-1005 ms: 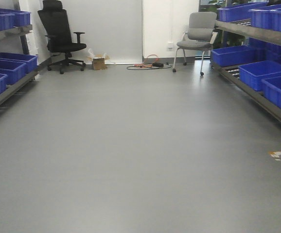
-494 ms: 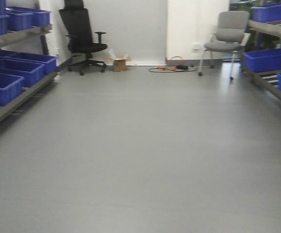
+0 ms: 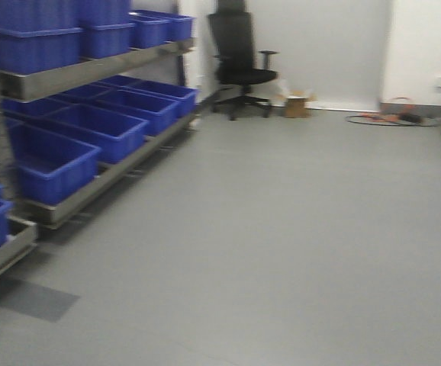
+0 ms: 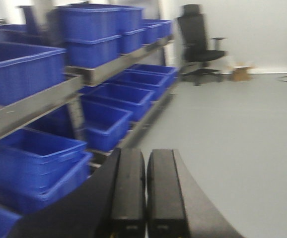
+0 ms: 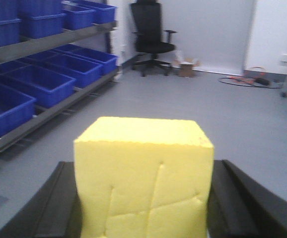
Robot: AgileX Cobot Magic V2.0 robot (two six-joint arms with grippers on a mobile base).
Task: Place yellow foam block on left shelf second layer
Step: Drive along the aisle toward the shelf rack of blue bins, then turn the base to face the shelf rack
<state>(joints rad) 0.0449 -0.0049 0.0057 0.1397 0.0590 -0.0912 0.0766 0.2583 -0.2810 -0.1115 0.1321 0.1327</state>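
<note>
The yellow foam block [image 5: 143, 178] fills the lower middle of the right wrist view, upright, with creases on its near face. My right gripper [image 5: 146, 171] is shut on it, one black finger [image 5: 59, 198] on each side. My left gripper [image 4: 146, 161] is shut with nothing between its pads. The left shelf [image 3: 91, 72] runs along the left of the front view. Its metal rails carry blue bins [image 3: 53, 164] on several levels. The same shelf [image 4: 34, 106] shows close by in the left wrist view and farther off as the shelf [image 5: 44, 44] in the right wrist view. Neither gripper shows in the front view.
A black office chair [image 3: 239, 53] stands at the far wall beside a small cardboard box [image 3: 297, 105]. Cables [image 3: 392, 117] lie on the floor at the back right. Grey floor [image 3: 297, 229] stretches to the right of the shelf.
The front view has swung to the left. The left shelf now fills the left side and looks much nearer. The right shelf and the grey chair have left the view.
</note>
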